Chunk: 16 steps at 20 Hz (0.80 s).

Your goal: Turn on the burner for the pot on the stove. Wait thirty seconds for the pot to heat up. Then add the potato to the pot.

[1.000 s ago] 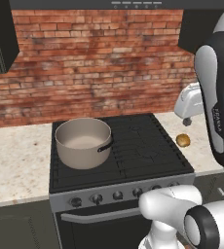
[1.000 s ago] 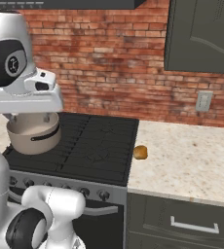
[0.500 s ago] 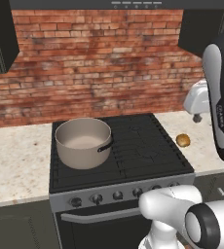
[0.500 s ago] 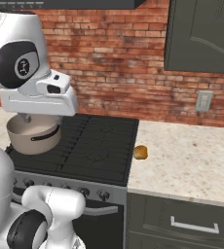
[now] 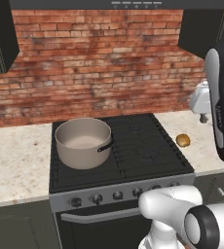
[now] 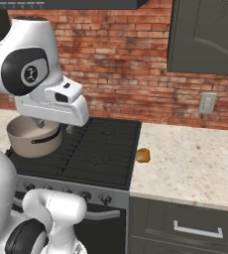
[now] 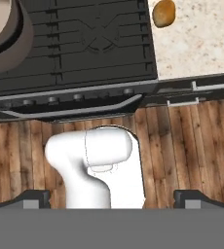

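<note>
Potato [image 5: 183,140] sits on counter [image 5: 16,155] beside stove [image 5: 133,146]; hand [image 7: 111,197] fingers apart

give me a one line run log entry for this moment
stage: before knob turn | pot: on stove, left front | potato: on counter right of stove | gripper: jaws open, empty, high above floor

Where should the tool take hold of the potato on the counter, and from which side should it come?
Grip the potato across its narrower middle, coming straight down from above. It is a small rounded lump lying alone on the flat speckled counter, just right of the stove, so nothing blocks its sides. The tool's jaws stand wide open and look wide enough to go around it.
</note>
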### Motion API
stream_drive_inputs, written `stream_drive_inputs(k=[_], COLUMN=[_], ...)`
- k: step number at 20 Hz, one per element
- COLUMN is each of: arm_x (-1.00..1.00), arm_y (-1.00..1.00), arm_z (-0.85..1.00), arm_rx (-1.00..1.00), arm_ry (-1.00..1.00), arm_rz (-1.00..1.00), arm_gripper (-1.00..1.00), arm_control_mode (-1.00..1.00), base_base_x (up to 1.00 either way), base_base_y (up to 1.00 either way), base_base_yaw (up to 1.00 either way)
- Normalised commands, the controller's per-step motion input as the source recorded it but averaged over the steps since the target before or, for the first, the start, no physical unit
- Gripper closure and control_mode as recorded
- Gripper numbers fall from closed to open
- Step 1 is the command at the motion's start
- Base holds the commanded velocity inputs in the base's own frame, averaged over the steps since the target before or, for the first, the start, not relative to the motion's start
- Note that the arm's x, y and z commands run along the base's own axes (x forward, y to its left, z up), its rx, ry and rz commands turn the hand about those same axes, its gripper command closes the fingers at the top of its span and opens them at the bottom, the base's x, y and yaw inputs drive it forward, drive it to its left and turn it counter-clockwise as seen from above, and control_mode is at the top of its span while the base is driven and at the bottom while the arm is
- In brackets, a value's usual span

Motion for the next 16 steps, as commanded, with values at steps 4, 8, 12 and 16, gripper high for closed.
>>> stream_drive_inputs(k=[4, 8, 12, 16], arm_x=[0.02, 0.19, 0.37, 0.44], arm_y=[-0.01, 0.0, 0.0, 0.0], arm_z=[-0.04, -0.13, -0.07, -0.08], arm_rx=[-0.06, -0.01, 0.0, 0.0], arm_ry=[0.0, 0.0, 0.0, 0.0], arm_rz=[-0.16, -0.03, 0.0, 0.0], arm_gripper=[-1.0, -1.0, -1.0, -1.0], arm_control_mode=[-1.0, -1.0, -1.0, -1.0], base_base_x=[0.0, 0.0, 0.0, 0.0], base_base_y=[0.0, 0.0, 0.0, 0.0], base_base_yaw=[0.0, 0.0, 0.0, 0.0])
